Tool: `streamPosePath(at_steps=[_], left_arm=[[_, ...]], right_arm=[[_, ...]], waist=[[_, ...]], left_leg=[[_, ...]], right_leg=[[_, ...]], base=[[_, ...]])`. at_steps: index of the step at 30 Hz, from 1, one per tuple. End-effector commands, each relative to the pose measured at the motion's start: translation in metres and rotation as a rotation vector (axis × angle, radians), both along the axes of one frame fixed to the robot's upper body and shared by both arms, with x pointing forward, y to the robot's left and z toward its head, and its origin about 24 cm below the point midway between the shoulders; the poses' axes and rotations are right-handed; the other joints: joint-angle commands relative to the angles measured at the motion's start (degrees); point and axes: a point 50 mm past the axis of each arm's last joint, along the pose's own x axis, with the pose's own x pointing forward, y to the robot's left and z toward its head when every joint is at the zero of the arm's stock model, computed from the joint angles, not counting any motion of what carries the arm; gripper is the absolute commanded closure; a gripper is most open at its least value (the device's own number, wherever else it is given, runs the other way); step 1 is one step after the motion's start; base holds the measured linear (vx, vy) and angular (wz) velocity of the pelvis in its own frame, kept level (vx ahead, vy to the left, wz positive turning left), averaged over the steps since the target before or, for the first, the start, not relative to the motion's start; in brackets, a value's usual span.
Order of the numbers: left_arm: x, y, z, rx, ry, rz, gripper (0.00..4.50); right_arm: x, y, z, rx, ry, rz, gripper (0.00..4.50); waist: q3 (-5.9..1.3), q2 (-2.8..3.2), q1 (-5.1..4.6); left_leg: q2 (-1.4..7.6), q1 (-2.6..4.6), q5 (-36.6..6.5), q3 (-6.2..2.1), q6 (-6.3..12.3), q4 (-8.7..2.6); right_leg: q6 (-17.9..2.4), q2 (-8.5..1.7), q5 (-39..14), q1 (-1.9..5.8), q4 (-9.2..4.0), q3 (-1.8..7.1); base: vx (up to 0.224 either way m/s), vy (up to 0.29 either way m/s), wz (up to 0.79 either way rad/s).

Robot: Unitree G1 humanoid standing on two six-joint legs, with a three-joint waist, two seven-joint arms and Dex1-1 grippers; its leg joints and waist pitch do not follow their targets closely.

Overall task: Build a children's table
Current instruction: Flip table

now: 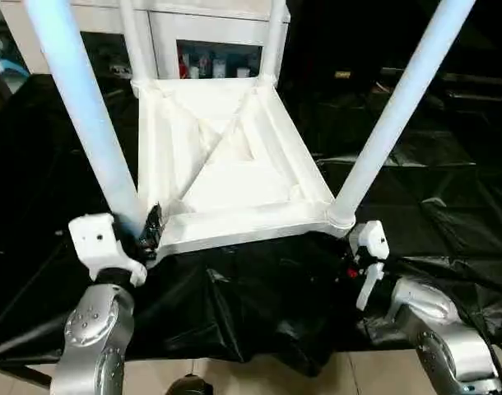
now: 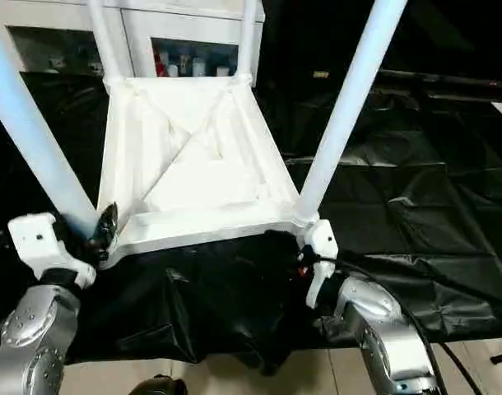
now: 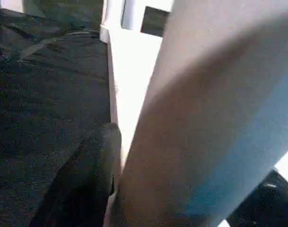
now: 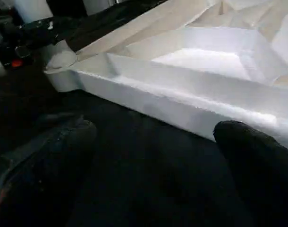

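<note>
The left gripper (image 1: 150, 230) is set around the near-left leg (image 1: 78, 107), fingers either side; firm grip cannot be confirmed. The right gripper (image 4: 153, 156) is spread wide, empty, beside the near rim of the upturned table (image 1: 234, 164) on black sheeting (image 1: 259, 288). The cabinet (image 1: 202, 33) stands behind. No writing is legible.

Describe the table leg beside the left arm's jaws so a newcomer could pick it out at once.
On the black sheet lies the upside-down white table top, ribbed underside up, with four white legs rising from its corners. Go to the near edge, then to the corner on the robot's left: the leg there is the one. Unlike the other three, it has the left gripper at its base, one black finger on each side.
</note>
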Motion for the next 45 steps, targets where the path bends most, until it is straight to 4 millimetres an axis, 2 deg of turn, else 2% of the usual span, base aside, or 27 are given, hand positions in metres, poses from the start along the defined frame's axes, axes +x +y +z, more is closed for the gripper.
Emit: streamPosePath(at_steps=[1,5,6,7,9,10,11,13,15,16,18,19,21,22,24,25,27,33,34,38,42,45], left_arm=[[0.004,-0.006,-0.002,-0.014,0.006,-0.028,1.69],[0.008,-0.009,0.0,-0.078,-0.018,-0.039,1.98],[0.009,-0.01,0.001,-0.093,-0.022,-0.041,2.04],[0.011,-0.01,0.003,-0.109,-0.029,-0.047,2.06],[0.011,-0.011,0.003,-0.13,-0.033,-0.055,2.08],[0.012,-0.013,0.004,-0.159,-0.044,-0.061,2.08],[0.015,-0.016,0.009,-0.267,-0.076,-0.079,2.08],[0.016,-0.023,0.015,-0.358,-0.115,-0.13,2.08],[0.017,-0.028,0.019,-0.412,-0.136,-0.169,2.08],[0.017,-0.029,0.02,-0.429,-0.142,-0.18,2.08],[0.019,-0.032,0.02,-0.435,-0.141,-0.198,2.08],[0.022,-0.037,0.022,-0.451,-0.147,-0.224,2.09],[0.023,-0.039,0.023,-0.465,-0.153,-0.228,2.11],[0.025,-0.042,0.025,-0.474,-0.159,-0.232,2.14],[0.025,-0.043,0.025,-0.477,-0.155,-0.235,2.15],[0.025,-0.045,0.025,-0.48,-0.153,-0.241,2.15],[0.026,-0.047,0.025,-0.485,-0.15,-0.248,2.16],[0.027,-0.048,0.025,-0.492,-0.152,-0.253,2.16],[0.025,-0.048,0.024,-0.493,-0.15,-0.253,2.16],[0.023,-0.048,0.023,-0.492,-0.146,-0.254,2.16],[0.022,-0.048,0.023,-0.492,-0.147,-0.258,2.16],[0.022,-0.048,0.022,-0.489,-0.146,-0.265,2.16]], right_arm=[[-0.001,-0.001,0.003,0.002,-0.01,-0.008,0.0],[-0.008,-0.002,0.002,0.026,0.02,0.024,0.0],[-0.009,-0.002,0.002,0.026,0.025,0.027,0.0],[-0.009,-0.001,0.001,0.025,0.026,0.027,0.0],[-0.009,-0.001,0.001,0.026,0.027,0.023,0.0],[-0.008,-0.001,0.001,0.032,0.03,0.017,0.0],[-0.005,0.0,0.0,0.055,0.047,0.005,0.0],[-0.001,0.003,-0.001,0.075,0.07,-0.022,0.0],[0.003,0.005,-0.004,0.085,0.092,-0.057,0.0],[0.004,0.005,-0.004,0.088,0.1,-0.067,0.0],[0.006,0.008,-0.006,0.092,0.117,-0.093,0.0],[0.009,0.015,-0.007,0.11,0.147,-0.138,0.0],[0.009,0.018,-0.007,0.134,0.159,-0.153,0.0],[0.01,0.022,-0.003,0.201,0.17,-0.168,0.0],[0.011,0.024,0.0,0.242,0.174,-0.172,0.0],[0.012,0.026,0.004,0.289,0.18,-0.175,0.0],[0.015,0.029,0.009,0.362,0.193,-0.178,0.0],[0.033,0.029,0.008,0.444,0.269,-0.315,0.0],[0.041,0.029,0.011,0.518,0.297,-0.35,0.0],[0.055,0.033,0.018,0.631,0.325,-0.361,0.0],[0.065,0.038,0.021,0.663,0.337,-0.372,0.0],[0.072,0.044,0.027,0.713,0.334,-0.327,0.0]], waist=[[-3.03,1.05,-0.13],[-3.0,0.75,0.03],[-3.0,1.07,0.18],[-3.03,1.14,0.16],[-2.96,0.82,-0.02],[-2.75,0.4,-0.08],[-2.71,0.29,0.04],[-2.73,0.57,0.08],[-3.07,0.53,0.1],[-3.24,0.71,0.43],[-3.37,0.67,0.47],[-3.47,1.02,0.34],[-3.46,0.95,0.27],[-3.33,1.33,0.29],[-3.26,1.25,0.3],[-3.2,1.33,0.24],[-3.22,1.31,0.13],[-3.35,1.36,-0.11],[-3.42,1.32,-0.08],[-3.4,0.89,-0.23],[-3.56,1.06,-0.23],[-3.75,1.14,-0.11]], left_leg=[[6.88,1.48,-18.0,-3.41,-1.29,-5.21],[6.92,1.42,-17.0,-3.33,-0.08,-5.12],[6.96,1.49,-16.8,-3.33,0.09,-5.08],[7.05,1.44,-16.5,-3.34,0.21,-5.1],[6.98,1.29,-16.8,-3.32,0.25,-5.16],[6.92,1.22,-17.0,-3.26,0.44,-5.2],[6.92,1.36,-17.2,-3.23,0.61,-5.15],[6.87,1.32,-16.8,-3.27,0.51,-5.11],[6.71,1.27,-14.8,-3.17,0.64,-4.89],[6.88,1.33,-11.6,-2.97,1.24,-4.56],[6.83,1.23,-10.5,-2.91,1.6,-4.43],[6.75,1.07,-8.3,-2.98,2.32,-4.41],[6.72,0.97,-8.4,-2.89,2.79,-4.42],[6.82,0.99,-11.1,-2.97,2.02,-4.64],[6.89,1.14,-12.3,-2.92,1.65,-4.74],[6.95,1.1,-14.0,-3.05,0.52,-4.94],[6.97,1.18,-14.6,-3.1,-0.27,-5.05],[6.78,1.17,-12.1,-2.91,-1.26,-4.97],[6.77,1.21,-11.2,-2.89,-1.18,-4.92],[6.72,1.04,-10.6,-2.72,-0.39,-4.88],[6.67,1.14,-8.8,-2.59,-0.56,-4.77],[6.65,1.12,-7.6,-2.51,-0.21,-4.61]], right_leg=[[-11.7,-4.64,-4.2,1.04,-3.82,3.08],[-11.9,-4.88,-5.4,1.09,-3.85,3.14],[-11.9,-4.86,-5.4,1.01,-3.86,3.17],[-11.8,-4.79,-4.9,0.95,-3.82,3.16],[-11.9,-4.84,-5.8,1.0,-3.86,3.06],[-11.8,-4.85,-6.8,0.91,-4.01,3.07],[-11.9,-5.09,-9.4,0.81,-4.19,3.14],[-12.0,-5.06,-10.1,0.65,-4.13,3.11],[-12.8,-5.08,-8.5,0.58,-3.83,3.07],[-13.6,-4.83,-3.7,0.34,-3.33,3.06],[-13.7,-4.76,-1.8,0.47,-3.07,2.98],[-13.9,-4.33,2.2,0.49,-2.67,2.78],[-14.1,-4.58,2.6,0.62,-2.68,2.79],[-13.7,-4.81,-0.2,0.71,-2.95,2.81],[-13.4,-4.81,-1.4,0.64,-3.19,2.85],[-12.7,-4.84,-3.2,0.68,-3.28,2.91],[-11.9,-4.77,-3.7,0.69,-3.33,2.91],[-12.0,-4.79,-2.0,0.54,-2.99,2.86],[-12.0,-4.72,-0.6,0.58,-2.83,2.79],[-12.3,-4.9,-1.0,0.67,-2.77,2.75],[-11.9,-4.71,0.0,0.6,-2.61,2.67],[-12.3,-4.79,1.5,0.74,-2.45,2.61]], base=[[0.0,0.0,0.0],[0.0,0.0,0.0],[0.0,0.0,0.0],[0.0,0.0,0.0],[0.0,0.0,0.0],[0.0,0.0,0.0],[0.0,0.0,0.0],[0.0,0.0,0.0],[0.0,0.0,0.0],[0.0,0.0,0.0],[0.0,0.0,0.0],[0.0,0.0,0.0],[0.0,0.0,0.0],[0.0,0.0,0.0],[0.0,0.0,0.0],[0.0,0.0,0.0],[0.0,0.0,0.0],[0.0,0.0,0.0],[0.0,0.0,0.0],[0.0,0.0,0.0],[0.0,0.0,0.0],[0.0,0.0,0.0]])
